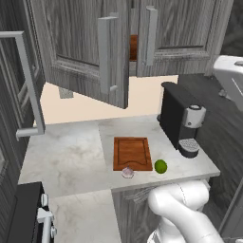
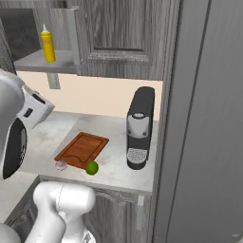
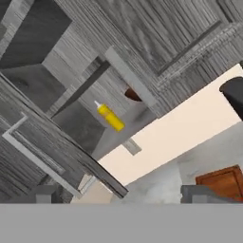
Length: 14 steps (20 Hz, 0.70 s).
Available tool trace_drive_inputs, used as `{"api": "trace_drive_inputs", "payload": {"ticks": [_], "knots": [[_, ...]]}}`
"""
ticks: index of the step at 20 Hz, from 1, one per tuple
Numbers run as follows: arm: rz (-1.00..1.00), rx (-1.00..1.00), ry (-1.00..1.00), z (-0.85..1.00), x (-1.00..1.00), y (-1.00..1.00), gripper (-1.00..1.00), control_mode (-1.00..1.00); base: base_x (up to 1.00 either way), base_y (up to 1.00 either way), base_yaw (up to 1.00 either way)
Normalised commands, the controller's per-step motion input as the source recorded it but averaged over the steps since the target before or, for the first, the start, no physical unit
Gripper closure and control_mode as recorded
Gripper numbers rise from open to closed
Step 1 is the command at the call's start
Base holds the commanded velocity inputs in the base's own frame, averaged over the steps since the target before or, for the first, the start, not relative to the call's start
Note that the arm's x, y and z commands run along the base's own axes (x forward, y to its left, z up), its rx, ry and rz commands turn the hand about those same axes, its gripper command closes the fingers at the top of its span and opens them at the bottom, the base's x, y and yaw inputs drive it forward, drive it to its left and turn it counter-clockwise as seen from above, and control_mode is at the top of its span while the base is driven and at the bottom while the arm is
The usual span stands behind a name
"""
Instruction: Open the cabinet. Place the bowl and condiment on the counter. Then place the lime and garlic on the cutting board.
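The cabinet [image 1: 180, 28] hangs over the counter [image 1: 71, 152] with its left door [image 1: 78, 52] swung out and its right door shut. Inside, the yellow condiment [image 2: 47, 43] stands on the grey shelf, and an edge of the brown bowl [image 1: 133, 47] shows in the gap between the doors. Both also show in the hand view: condiment [image 3: 110, 117], bowl [image 3: 133, 95]. The cutting board [image 1: 132, 153] lies bare on the counter. The garlic [image 1: 127, 172] and lime [image 1: 161, 166] sit off its near edge. My gripper [image 3: 122, 197] is open, empty, raised and away from the cabinet.
A black coffee machine [image 1: 182, 118] stands right of the board, close under the shut door. A tall dark panel with a grey bar handle [image 1: 26, 80] juts out on the left. A dark wall [image 2: 204, 118] bounds the counter's right end. Bare counter lies left of the board.
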Motion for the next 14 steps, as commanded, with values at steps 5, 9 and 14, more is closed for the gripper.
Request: {"api": "trace_drive_inputs", "payload": {"ticks": [5, 9, 14], "knots": [[0.01, 0.33, 0.01, 0.03, 0.20, -0.19, -1.00, -1.00, 0.00, 0.00, 0.00], [0.00, 0.16, 0.15, 0.00, 0.59, 0.07, -1.00, -1.00, 0.00, 0.00, 0.00], [0.00, 0.12, 0.25, 0.00, 0.75, 0.07, -1.00, -1.00, 0.00, 0.00, 0.00]]}}
